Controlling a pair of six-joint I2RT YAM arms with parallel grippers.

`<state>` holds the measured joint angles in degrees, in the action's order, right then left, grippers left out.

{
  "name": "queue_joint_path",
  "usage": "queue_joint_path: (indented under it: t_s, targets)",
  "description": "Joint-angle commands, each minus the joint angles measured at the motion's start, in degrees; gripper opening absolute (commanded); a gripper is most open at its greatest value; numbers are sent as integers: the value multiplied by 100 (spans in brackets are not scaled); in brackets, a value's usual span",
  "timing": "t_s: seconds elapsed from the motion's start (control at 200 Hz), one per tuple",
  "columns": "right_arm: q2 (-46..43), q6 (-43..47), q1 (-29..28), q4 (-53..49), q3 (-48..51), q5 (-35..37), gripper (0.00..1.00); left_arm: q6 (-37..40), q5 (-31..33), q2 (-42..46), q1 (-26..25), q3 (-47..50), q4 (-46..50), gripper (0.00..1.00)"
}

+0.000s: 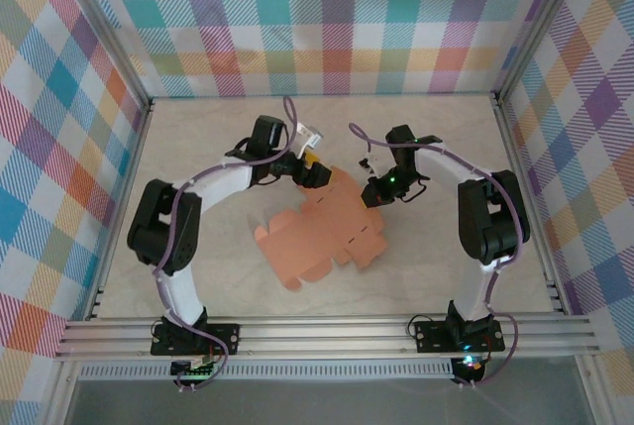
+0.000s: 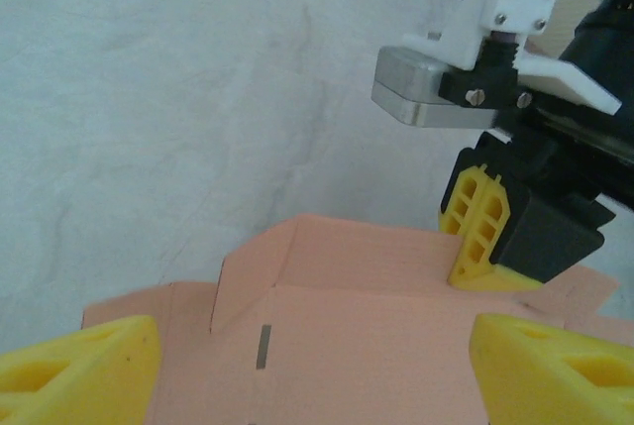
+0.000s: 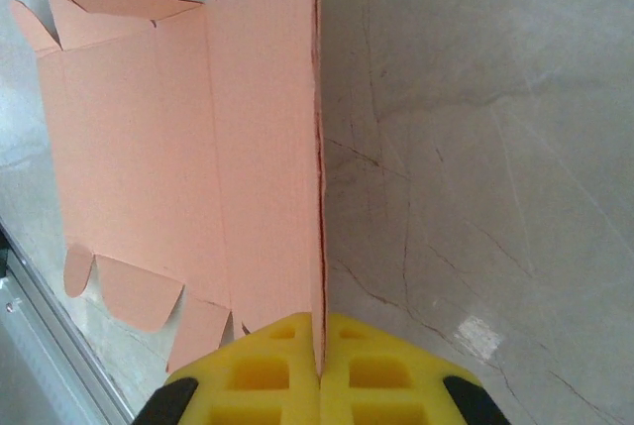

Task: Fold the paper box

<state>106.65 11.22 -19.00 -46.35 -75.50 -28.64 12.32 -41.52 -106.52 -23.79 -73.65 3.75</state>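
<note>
The paper box point(image 1: 322, 237) is a flat salmon-orange die-cut sheet with rounded flaps, lying mid-table between the two arms. My right gripper point(image 1: 372, 197) is at the sheet's far right corner. In the right wrist view, its yellow fingers point(image 3: 267, 371) are shut on the edge of a raised panel of the paper box point(image 3: 178, 128). My left gripper point(image 1: 315, 172) hovers at the sheet's far edge. Seen from the left wrist, the left gripper point(image 2: 317, 375) stands open over the paper box point(image 2: 367, 296), one small flap bent up. The right gripper's finger point(image 2: 480, 217) shows there on the far edge.
Plaid walls point(image 1: 327, 19) close in the pale marble table point(image 1: 198, 138) on three sides. An aluminium rail point(image 1: 327, 331) runs along the near edge by the arm bases. Bare table lies behind and to both sides of the sheet.
</note>
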Motion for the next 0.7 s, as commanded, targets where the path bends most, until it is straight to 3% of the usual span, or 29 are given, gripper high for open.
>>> queue_joint_path:
  t_s: [0.0,0.16,0.695]
  targets:
    - [-179,126,-59,-32,-193,-45,0,795,-660,-439,113,-779,1047,81]
    - [-154,102,-63,-24,-224,-69,0,979,-783,-949,109,-1341,1733,80]
    - [9,10,-103,-23,-329,-106,0,767,-545,-669,-428,-807,1541,63]
